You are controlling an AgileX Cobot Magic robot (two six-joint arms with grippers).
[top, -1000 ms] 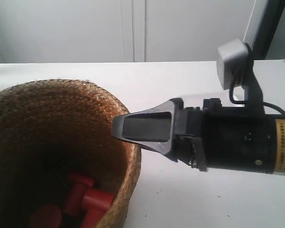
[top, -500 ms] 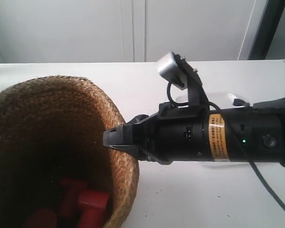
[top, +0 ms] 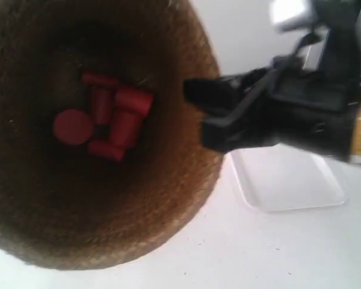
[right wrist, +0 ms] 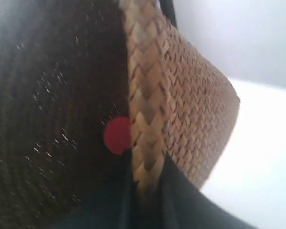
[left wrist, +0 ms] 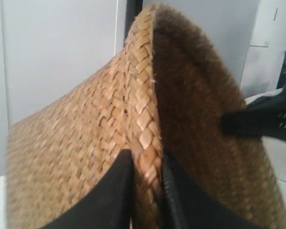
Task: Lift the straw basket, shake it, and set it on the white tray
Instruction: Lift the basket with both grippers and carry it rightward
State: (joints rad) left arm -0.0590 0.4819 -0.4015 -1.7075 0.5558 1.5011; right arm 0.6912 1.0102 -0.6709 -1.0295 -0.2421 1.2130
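Note:
The straw basket [top: 162, 198] is lifted and tipped, its dark mouth facing the exterior camera and filling that view's left. Red pieces [top: 111, 114] lie inside it. My left gripper [left wrist: 147, 164] is shut on the braided rim [left wrist: 143, 109], one finger outside the wall, one inside. My right gripper [right wrist: 148, 183] is shut on the opposite rim [right wrist: 145, 114] the same way; a red piece [right wrist: 117, 135] shows beside it. The arm at the exterior view's right [top: 289, 108] holds the rim there. The white tray [top: 289, 180] lies on the table below that arm.
The white table [top: 240, 253] runs beneath the basket and tray. A white wall [left wrist: 57, 57] stands behind. The right arm's black fingers [left wrist: 262, 124] show across the basket in the left wrist view.
The basket has risen and tipped toward the exterior camera, now filling its left side. The red pieces have shifted inside. The arm at the right moved up, uncovering the tray.

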